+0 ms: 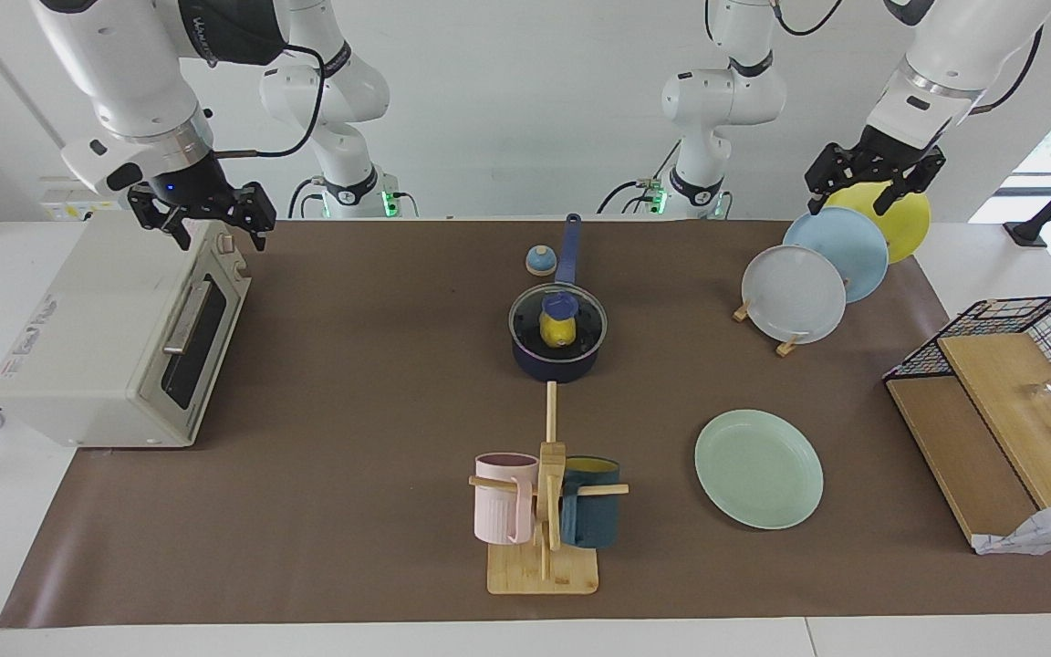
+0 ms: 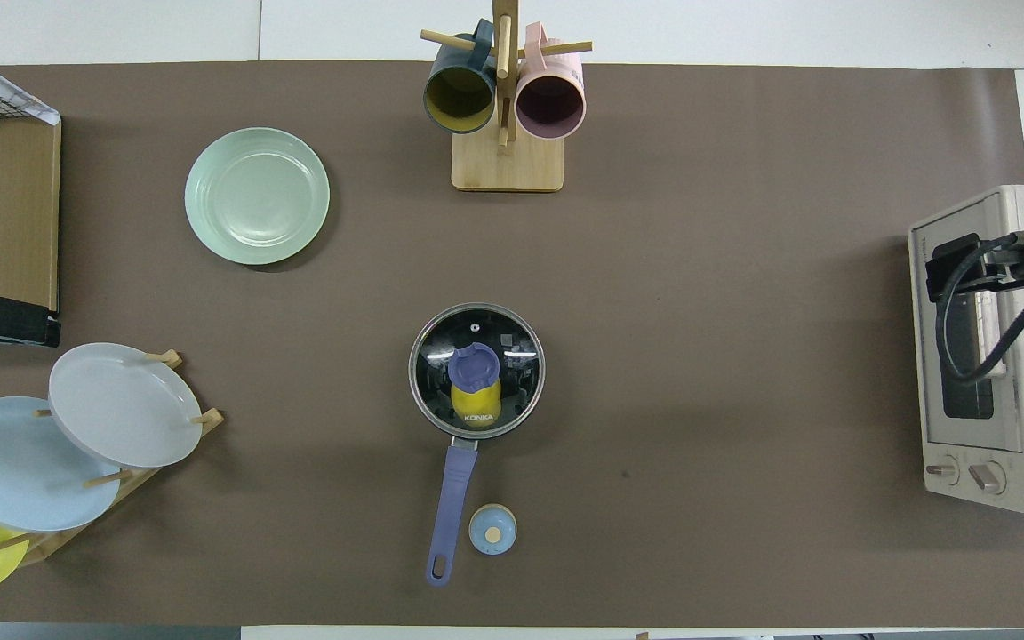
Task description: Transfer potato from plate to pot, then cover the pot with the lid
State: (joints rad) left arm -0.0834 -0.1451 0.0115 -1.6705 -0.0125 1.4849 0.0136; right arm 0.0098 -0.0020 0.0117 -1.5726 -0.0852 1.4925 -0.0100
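Observation:
The dark navy pot (image 1: 555,366) stands at the middle of the table, its long blue handle (image 2: 453,498) pointing toward the robots. The clear glass lid (image 1: 584,321) with a blue knob sits on the pot, also in the overhead view (image 2: 516,356). The yellow potato (image 1: 558,332) lies inside the pot under the lid (image 2: 476,405). The mint-green plate (image 1: 758,467) is bare, farther from the robots toward the left arm's end (image 2: 257,196). My right gripper (image 1: 203,217) is open and empty over the toaster oven. My left gripper (image 1: 874,187) is open and empty over the plate rack.
A toaster oven (image 1: 115,347) stands at the right arm's end. A mug tree (image 1: 544,511) with a pink and a teal mug is farther out than the pot. A rack of plates (image 1: 799,292) and a wire basket with wooden boards (image 1: 1009,392) are at the left arm's end. A small blue-and-tan domed object (image 1: 540,261) lies beside the pot handle.

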